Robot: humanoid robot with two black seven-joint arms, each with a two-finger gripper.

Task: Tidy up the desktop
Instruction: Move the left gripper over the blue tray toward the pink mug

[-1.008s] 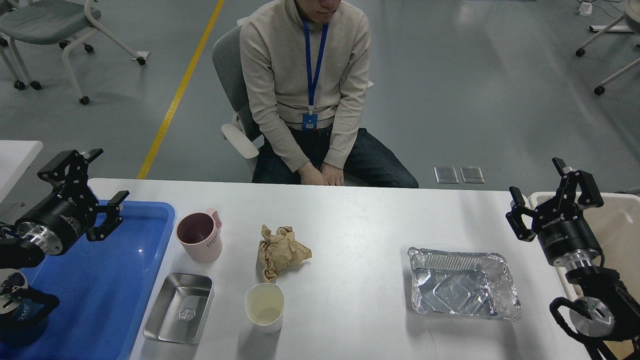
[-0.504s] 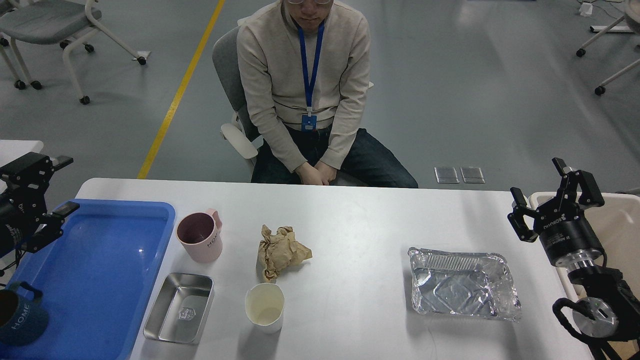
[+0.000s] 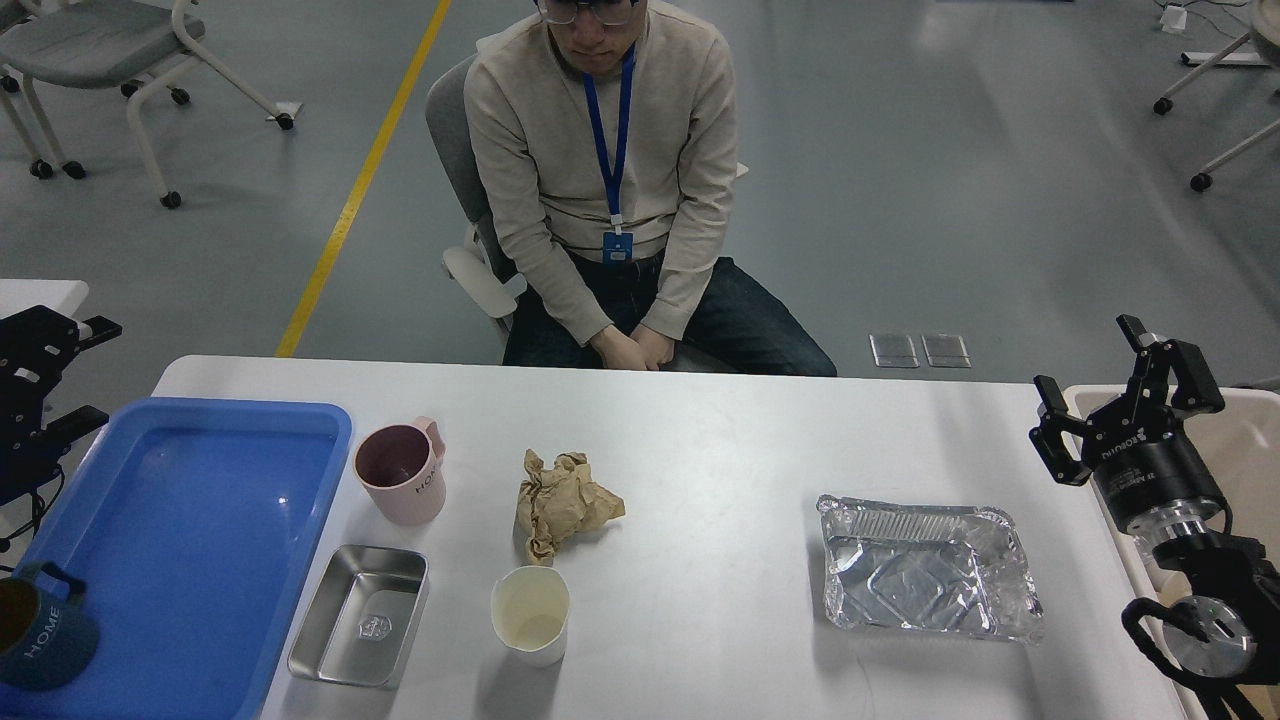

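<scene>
desktop (image 3: 700, 440) cluttered; right pincer (image 3: 1125, 400) open, empty.

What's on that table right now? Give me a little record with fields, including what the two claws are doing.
surface: white desktop
left side: blue tray holding a dark blue mug
loose items: pink mug, steel dish, crumpled brown paper, white cup, foil container
right edge: beige bin
left gripper: open, empty, off the table's left edge
right gripper: open, empty, raised by the bin
beyond the table: seated person
</scene>
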